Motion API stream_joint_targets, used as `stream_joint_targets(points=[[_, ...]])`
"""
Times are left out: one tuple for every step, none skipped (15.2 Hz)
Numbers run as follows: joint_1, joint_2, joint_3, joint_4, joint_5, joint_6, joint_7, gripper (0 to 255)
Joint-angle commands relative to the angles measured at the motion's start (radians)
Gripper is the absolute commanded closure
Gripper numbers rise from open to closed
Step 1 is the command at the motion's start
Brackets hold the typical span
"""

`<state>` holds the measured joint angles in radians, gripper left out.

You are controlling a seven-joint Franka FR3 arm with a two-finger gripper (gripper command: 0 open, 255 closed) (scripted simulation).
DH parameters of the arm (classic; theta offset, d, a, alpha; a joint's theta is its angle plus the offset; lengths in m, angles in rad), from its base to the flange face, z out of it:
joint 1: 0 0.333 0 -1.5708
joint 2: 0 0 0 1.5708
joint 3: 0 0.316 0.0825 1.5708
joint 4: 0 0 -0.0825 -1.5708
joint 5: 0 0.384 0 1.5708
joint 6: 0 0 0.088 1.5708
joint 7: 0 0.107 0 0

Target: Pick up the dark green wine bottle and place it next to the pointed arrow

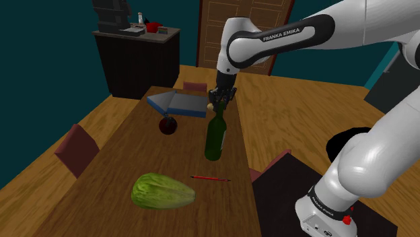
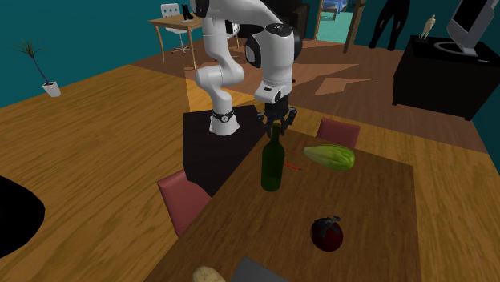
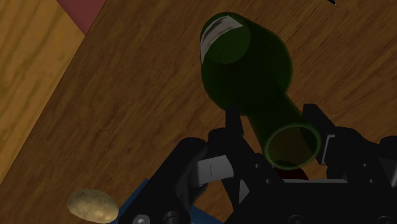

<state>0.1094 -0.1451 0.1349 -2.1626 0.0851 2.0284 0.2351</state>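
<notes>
Wrist view: end effector (image 3: 273, 118) narrow, clasping upright wine bottle (image 3: 245, 63) by neck.

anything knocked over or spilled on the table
Nothing stands out: the dark green bottle stands upright on the table, the tool at its neck, and nothing is spilled or tipped.

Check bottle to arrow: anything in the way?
Nothing visible. Bare table lies between the bottle and the arrow; the dark red round item sits beside the arrow, on the shoulder view's left, off that line.
</notes>
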Motion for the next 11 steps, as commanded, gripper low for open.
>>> stream_joint_targets(points=[[0.0, 0.0, 0.0, 0.0, 0.0, 0.0, 0.0, 255], [0.0, 0.0, 0.0, 0.0, 0.0, 0.0, 0.0, 255], [0.0, 0.0, 0.0, 0.0, 0.0, 0.0, 0.0, 255], [0.0, 0.0, 0.0, 0.0, 0.0, 0.0, 0.0, 255], [0.0, 0.0, 0.0, 0.0, 0.0, 0.0, 0.0, 255], [0.0, 0.0, 0.0, 0.0, 0.0, 0.0, 0.0, 255], [0.0, 0.0, 0.0, 0.0, 0.0, 0.0, 0.0, 255], [0.0, -0.004, 0.0, 0.01, 0.0, -0.013, 0.0, 255], [0.0, -0.007, -0.001, 0.019, 0.0, -0.027, 0.001, 255], [-0.001, -0.01, -0.001, 0.03, 0.0, -0.04, 0.001, 255], [-0.001, -0.014, -0.001, 0.04, 0.0, -0.054, 0.002, 255]])
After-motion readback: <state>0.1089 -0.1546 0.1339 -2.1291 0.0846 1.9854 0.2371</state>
